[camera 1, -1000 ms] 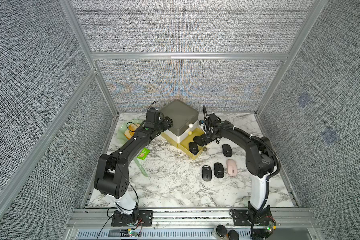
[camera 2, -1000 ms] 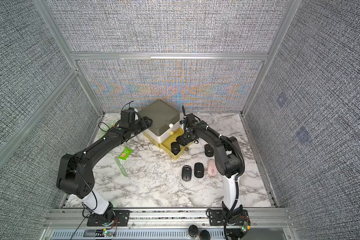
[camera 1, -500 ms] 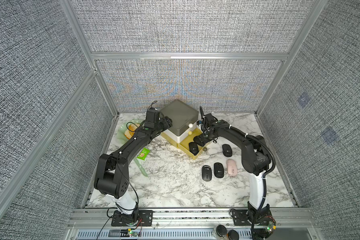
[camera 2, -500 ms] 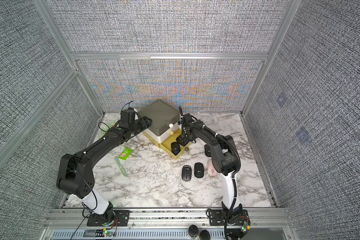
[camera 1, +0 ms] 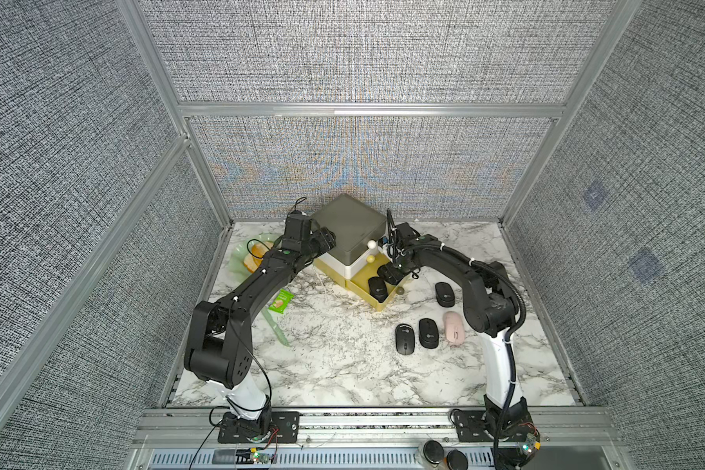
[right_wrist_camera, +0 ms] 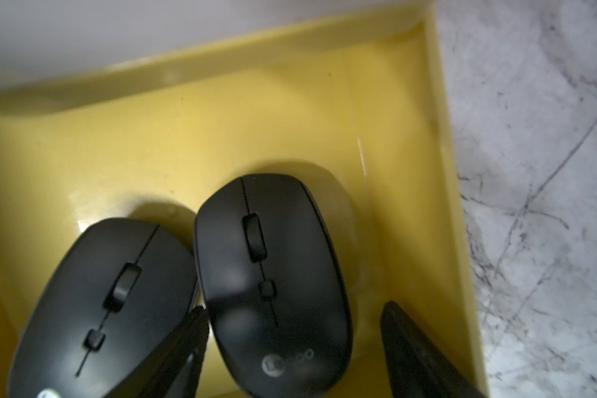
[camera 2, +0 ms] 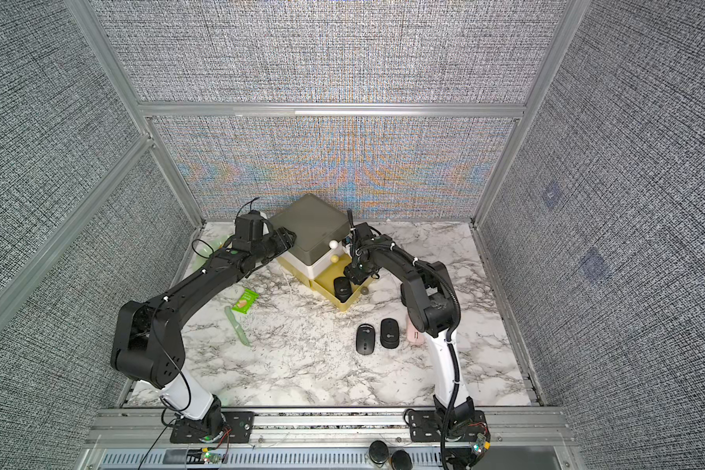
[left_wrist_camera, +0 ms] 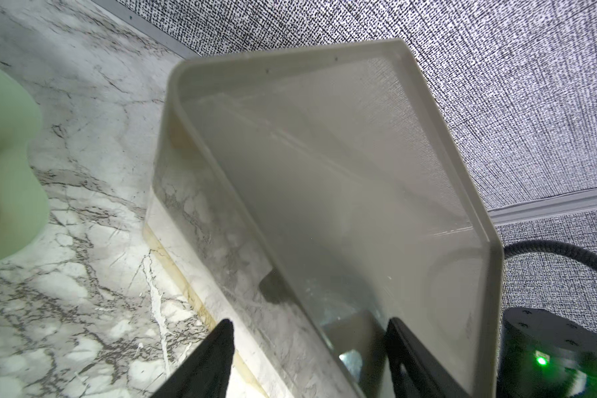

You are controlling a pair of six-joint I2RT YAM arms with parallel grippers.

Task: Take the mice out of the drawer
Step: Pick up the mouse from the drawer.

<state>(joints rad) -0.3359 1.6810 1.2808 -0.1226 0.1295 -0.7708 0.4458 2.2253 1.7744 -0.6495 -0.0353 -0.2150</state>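
Four mice (camera 1: 428, 333) on worktop (camera 1: 342, 366); two remain in drawer (right_wrist_camera: 438, 138). Right gripper (right_wrist_camera: 293, 308) gapes astride one; left gripper (left_wrist_camera: 309, 324) spread, hold unclear.

Left arm (camera 1: 261, 280) and right arm (camera 1: 452, 264) reach forward, right jaws parted.
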